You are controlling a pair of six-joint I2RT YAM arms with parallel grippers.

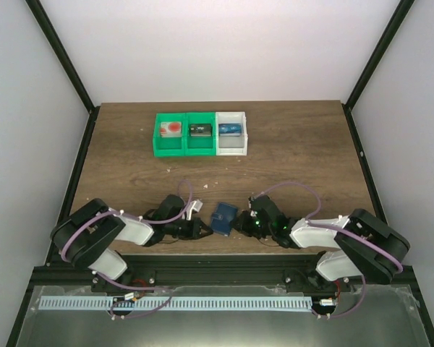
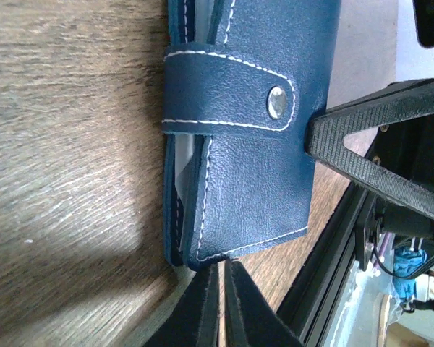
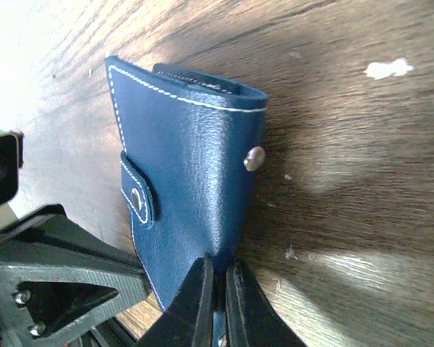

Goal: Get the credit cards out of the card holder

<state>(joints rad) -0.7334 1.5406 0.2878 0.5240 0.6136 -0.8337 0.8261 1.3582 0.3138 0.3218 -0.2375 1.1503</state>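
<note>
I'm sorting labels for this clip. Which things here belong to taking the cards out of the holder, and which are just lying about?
Job: card holder, snapped closed; right gripper, pinching its edge; left gripper, shut at its corner.
Lying about: green bin; white bin; pale item with red marks; black item; blue item.

The card holder [image 2: 253, 166] was closed, hiding whatever it held, and its upper end was cut off by the left wrist view's top edge. Its lower corner was concealed between the fingers of the right gripper [image 3: 218, 267]. The contents of the bins [image 1: 184, 151] were too small to identify.
</note>
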